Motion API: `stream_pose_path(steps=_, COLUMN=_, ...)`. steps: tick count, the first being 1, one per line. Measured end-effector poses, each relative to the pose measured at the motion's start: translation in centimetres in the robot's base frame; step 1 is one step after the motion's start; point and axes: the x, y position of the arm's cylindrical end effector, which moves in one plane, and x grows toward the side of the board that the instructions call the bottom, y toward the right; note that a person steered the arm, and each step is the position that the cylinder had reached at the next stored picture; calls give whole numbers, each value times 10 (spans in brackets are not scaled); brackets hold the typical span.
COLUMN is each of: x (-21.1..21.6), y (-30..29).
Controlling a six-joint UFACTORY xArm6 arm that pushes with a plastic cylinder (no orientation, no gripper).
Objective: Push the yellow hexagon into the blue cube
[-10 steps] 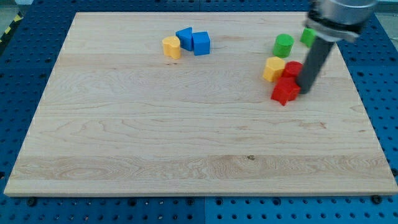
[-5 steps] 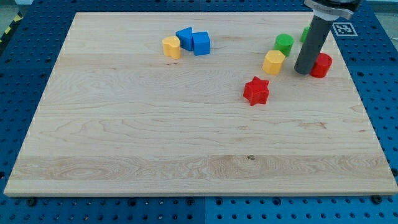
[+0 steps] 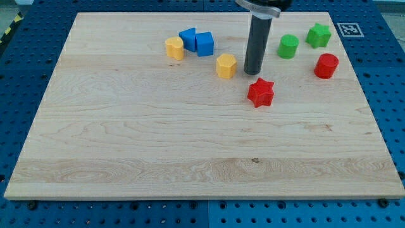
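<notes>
The yellow hexagon (image 3: 226, 65) lies on the wooden board right of the top centre. The blue cube (image 3: 204, 44) sits up and to its left, a small gap away, touching a second blue block (image 3: 187, 38). My tip (image 3: 252, 72) rests on the board just right of the yellow hexagon, about a rod's width from it. The dark rod rises from there out of the view's top.
A yellow rounded block (image 3: 174, 48) lies left of the blue pair. A red star (image 3: 260, 92) lies just below and right of my tip. A green cylinder (image 3: 288, 46), a green star (image 3: 319, 35) and a red cylinder (image 3: 326, 66) are at the top right.
My tip swept left from beside the red cylinder. The yellow hexagon slid left with it, away from the green cylinder and toward the blue cube. The red star stays where it came to rest.
</notes>
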Motion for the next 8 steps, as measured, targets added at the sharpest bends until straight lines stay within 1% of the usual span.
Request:
stream_pose_path(steps=1, x=8, y=-19)
stream_pose_path(steps=3, x=-2, y=-115)
stream_pose_path(steps=4, x=-4, y=-120)
stream_pose_path(steps=5, x=12, y=-92)
stream_pose_path(steps=6, x=10, y=-62)
stream_pose_path(steps=7, x=-11, y=-60)
stream_pose_path(steps=8, x=-25, y=-76)
